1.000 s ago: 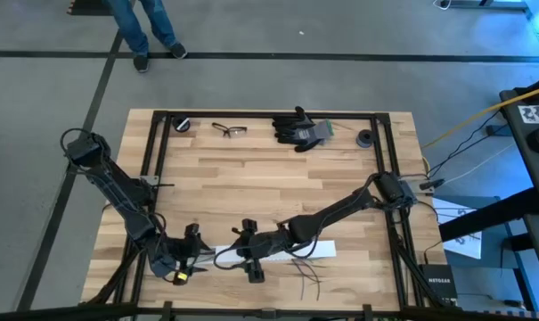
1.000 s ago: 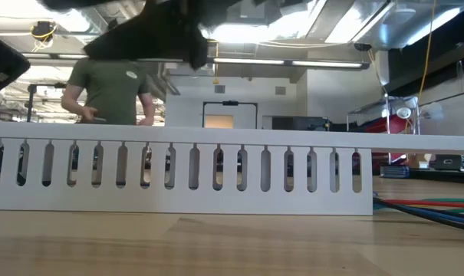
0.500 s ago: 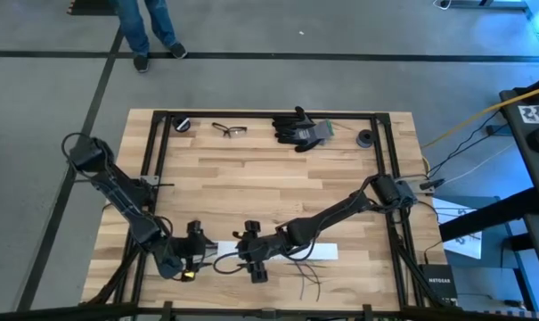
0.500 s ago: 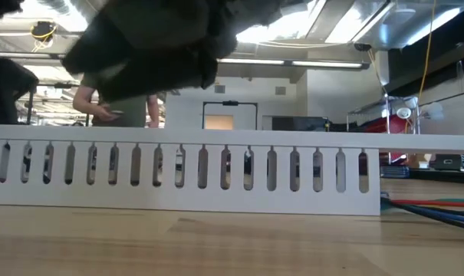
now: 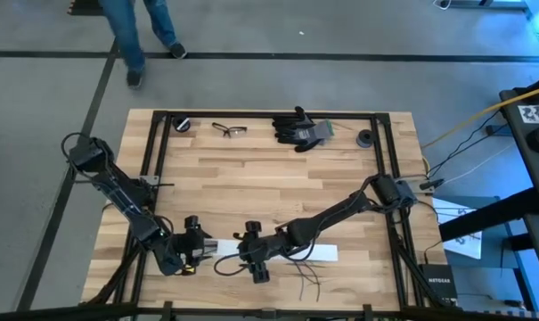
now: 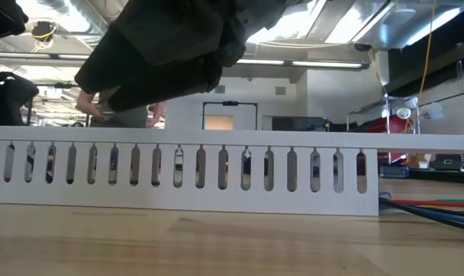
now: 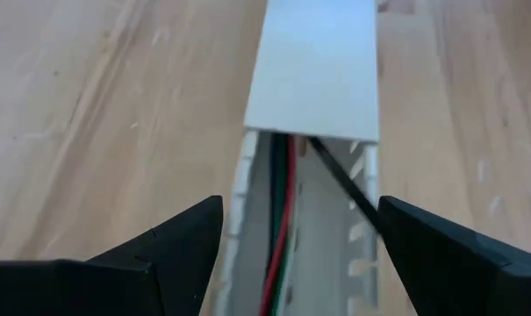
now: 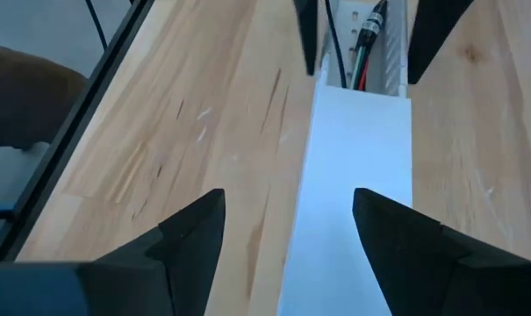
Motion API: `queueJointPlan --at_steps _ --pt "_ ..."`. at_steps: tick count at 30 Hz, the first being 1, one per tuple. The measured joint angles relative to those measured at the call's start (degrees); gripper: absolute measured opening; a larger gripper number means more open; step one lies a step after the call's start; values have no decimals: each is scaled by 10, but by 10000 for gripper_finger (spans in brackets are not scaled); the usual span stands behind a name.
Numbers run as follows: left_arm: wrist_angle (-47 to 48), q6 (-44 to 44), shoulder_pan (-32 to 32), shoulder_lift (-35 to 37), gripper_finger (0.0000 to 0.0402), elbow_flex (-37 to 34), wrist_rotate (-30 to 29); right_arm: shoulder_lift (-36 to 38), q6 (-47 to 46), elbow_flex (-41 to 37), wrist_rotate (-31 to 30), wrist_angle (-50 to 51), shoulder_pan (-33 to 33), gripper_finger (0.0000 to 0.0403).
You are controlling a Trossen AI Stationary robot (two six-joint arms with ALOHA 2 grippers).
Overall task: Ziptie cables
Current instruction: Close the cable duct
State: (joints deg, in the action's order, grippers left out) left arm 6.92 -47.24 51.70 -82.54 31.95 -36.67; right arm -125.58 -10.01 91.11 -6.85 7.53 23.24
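Worktop [image 5: 269,178]: wooden, both arms reaching into its near half, meeting over a long white slotted duct [image 5: 318,251] that lies along the near edge.

Change over the last second: in the high view the left arm has swung in toward the duct's open end and the right arm has slid a little along the duct away from it. In the low view the slotted wall [image 6: 185,178] has shifted sideways a little, so the duct itself was nudged, not just approached.

Left end effector [image 7: 296,233]: fingers spread wide, straddling the open end of the duct, not gripping anything. Right end effector [image 8: 287,219]: fingers also spread, one on each side of the white lid [image 8: 357,189], no visible pinch.

Cables [image 7: 281,219]: red, green and dark strands lying inside the duct channel, emerging from under the lid; a few loose ends trail on the worktop [image 5: 306,280] just near of the duct.

Judgement: the two arms are now lined up facing each other along the duct. The cables are exposed at both ends, so those seem the likely places for gathering them. No tie is visible yet; the task looks early.
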Motion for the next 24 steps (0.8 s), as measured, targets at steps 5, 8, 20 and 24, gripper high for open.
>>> queueJointPlan --at_steps 5,8,20,24 --pt "-69 15 -2 -11 281 -17 -1 -8 -17 0 -2 -4 0 238" --pt "-93 24 -2 -23 265 -27 0 -14 -30 0 -1 -13 0 238" --pt "-95 27 -2 -25 210 -26 -3 -27 -78 0 2 -32 12 238" --pt "-94 27 -2 -24 208 -26 -2 -44 -89 3 4 -54 12 238"
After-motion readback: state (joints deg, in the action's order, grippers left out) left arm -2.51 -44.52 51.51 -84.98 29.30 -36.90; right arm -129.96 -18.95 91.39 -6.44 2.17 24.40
